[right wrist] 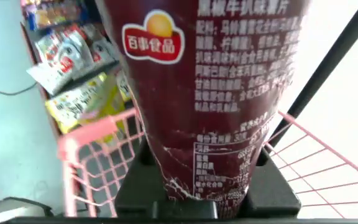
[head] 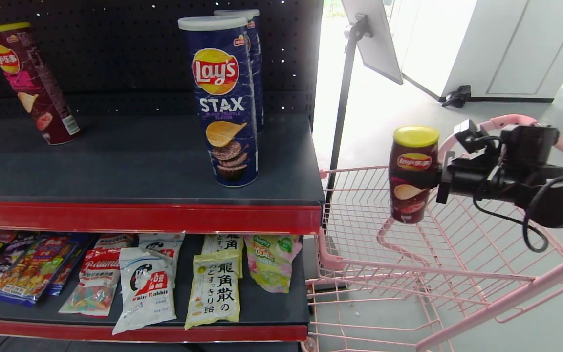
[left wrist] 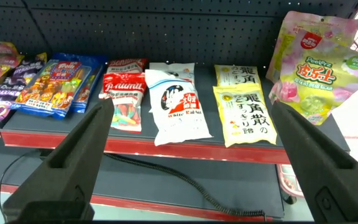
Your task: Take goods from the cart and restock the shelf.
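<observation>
1. My left gripper sits closest, low in front of the lower shelf. Its jaws are spread wide, and nothing lies between the two dark fingers.
2. Just past it, snack bags lie flat along that lower shelf: a white bag in the middle, a yellow bag beside it, and a green-and-pink bag at the end nearest the cart.
3. Off to my right, the right gripper is clamped on a maroon chip can with a yellow lid. I'm holding it upright in the air above the pink cart, clear of the wire basket and apart from the shelf.
4. Farther back, on the upper shelf, a blue chip can stands near the front edge with a second blue can right behind it.
5. A second maroon can stands well to the left, close to the pegboard, and looks tilted.
</observation>
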Controlling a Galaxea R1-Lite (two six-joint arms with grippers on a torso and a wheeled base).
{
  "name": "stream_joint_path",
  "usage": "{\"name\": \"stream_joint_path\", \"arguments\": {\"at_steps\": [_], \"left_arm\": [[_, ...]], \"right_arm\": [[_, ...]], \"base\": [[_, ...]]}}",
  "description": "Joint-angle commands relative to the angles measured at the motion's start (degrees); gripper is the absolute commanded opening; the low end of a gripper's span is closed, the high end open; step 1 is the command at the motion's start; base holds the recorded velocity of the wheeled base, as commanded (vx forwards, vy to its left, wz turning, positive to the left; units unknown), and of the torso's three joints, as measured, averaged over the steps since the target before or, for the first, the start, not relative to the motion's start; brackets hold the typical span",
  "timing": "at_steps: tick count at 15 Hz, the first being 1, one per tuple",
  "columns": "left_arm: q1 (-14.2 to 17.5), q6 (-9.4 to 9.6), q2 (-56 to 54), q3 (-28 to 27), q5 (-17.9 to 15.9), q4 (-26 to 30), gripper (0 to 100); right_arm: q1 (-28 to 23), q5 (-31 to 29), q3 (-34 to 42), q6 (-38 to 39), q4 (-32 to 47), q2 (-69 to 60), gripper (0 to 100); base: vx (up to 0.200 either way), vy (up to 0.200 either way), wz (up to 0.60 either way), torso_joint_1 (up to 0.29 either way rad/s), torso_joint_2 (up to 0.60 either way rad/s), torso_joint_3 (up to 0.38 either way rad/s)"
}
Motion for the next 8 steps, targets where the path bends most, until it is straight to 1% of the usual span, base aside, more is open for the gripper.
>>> {"name": "stream_joint_path", "arguments": {"at_steps": [1,2,3,5,6,8], "left_arm": [[0.0,0.00,0.0,0.0,0.0,0.0,100],[0.0,-0.08,0.0,-0.1,0.0,0.0,100],[0.0,-0.08,0.0,0.0,0.0,0.0,100],[0.0,-0.08,0.0,0.0,0.0,0.0,100],[0.0,-0.08,0.0,0.0,0.0,0.0,100],[0.0,-0.08,0.0,0.0,0.0,0.0,100]], "right_arm": [[-0.3,0.2,11.3,4.5,0.0,-19.9,0],[-0.2,0.0,12.1,4.9,0.1,-21.5,0],[0.6,0.0,15.5,5.2,0.3,-27.3,0],[2.9,0.0,20.2,5.1,0.3,-32.8,0],[5.1,-0.1,22.8,5.0,0.3,-34.9,0],[12.6,-0.6,29.4,5.0,0.3,-39.0,0]], "base": [[0.000,0.000,0.00,0.000,0.00,0.000],[0.000,0.000,0.00,0.000,0.00,0.000],[0.000,0.000,0.00,0.000,0.00,0.000],[0.000,0.000,0.00,0.000,0.00,0.000],[0.000,0.000,0.00,0.000,0.00,0.000],[0.000,0.000,0.00,0.000,0.00,0.000]]}}
